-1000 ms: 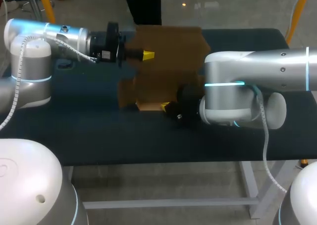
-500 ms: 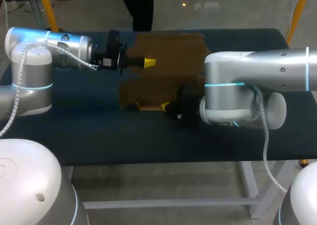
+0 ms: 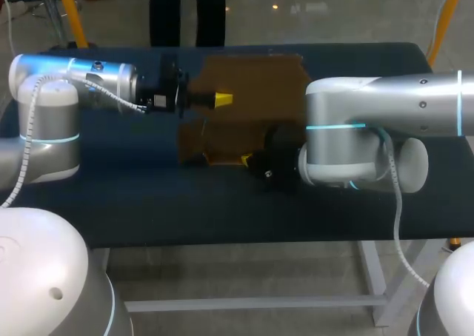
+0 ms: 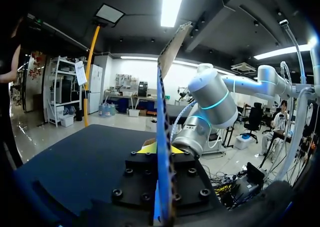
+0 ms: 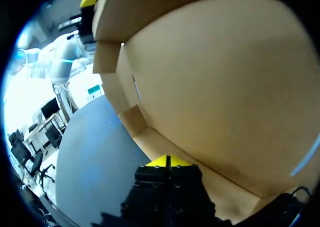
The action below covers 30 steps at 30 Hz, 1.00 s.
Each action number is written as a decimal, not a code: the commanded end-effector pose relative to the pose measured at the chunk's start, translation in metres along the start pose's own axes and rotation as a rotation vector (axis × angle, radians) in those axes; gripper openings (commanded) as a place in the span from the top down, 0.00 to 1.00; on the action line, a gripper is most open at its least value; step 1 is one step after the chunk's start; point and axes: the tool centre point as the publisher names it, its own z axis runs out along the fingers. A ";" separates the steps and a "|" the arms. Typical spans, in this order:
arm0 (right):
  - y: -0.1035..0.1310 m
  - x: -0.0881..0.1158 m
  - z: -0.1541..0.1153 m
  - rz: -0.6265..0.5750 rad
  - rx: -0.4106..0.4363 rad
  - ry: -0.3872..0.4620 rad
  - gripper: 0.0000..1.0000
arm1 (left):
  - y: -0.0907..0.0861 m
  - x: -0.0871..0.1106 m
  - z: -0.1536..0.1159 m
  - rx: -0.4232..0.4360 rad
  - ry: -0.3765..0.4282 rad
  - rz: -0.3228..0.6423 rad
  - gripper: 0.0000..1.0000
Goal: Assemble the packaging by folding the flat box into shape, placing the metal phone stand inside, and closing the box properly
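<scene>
While the left gripper (image 3: 222, 98) pinches the raised box (image 3: 259, 77), the right gripper (image 5: 167, 161), tips pressed together, meets its near edge, well inside the table (image 3: 148, 203).

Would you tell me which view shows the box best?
The head view: most of the box and its outline shows, though my right arm hides one corner. The left wrist view shows the box edge-on only; the right wrist view shows one face close up.

We find the box (image 3: 252, 92) on the table (image 3: 148, 210), mid-width and toward the far edge, between our two arms. The left gripper (image 3: 222, 98) sits at its left side, with a panel standing edge-on between the fingers. The right gripper (image 3: 246, 159) lies at its near edge.
</scene>
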 end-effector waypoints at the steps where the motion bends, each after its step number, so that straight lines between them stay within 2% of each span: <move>1: -0.004 0.000 0.006 -0.001 -0.004 -0.007 1.00 | 0.004 0.002 0.001 0.009 -0.003 -0.001 1.00; 21: -0.004 0.000 0.006 -0.001 -0.004 -0.007 1.00 | 0.015 0.006 0.006 0.035 0.002 -0.018 1.00; 30: -0.004 0.000 0.006 -0.001 -0.004 -0.007 1.00 | 0.013 0.007 0.006 0.008 0.001 -0.012 1.00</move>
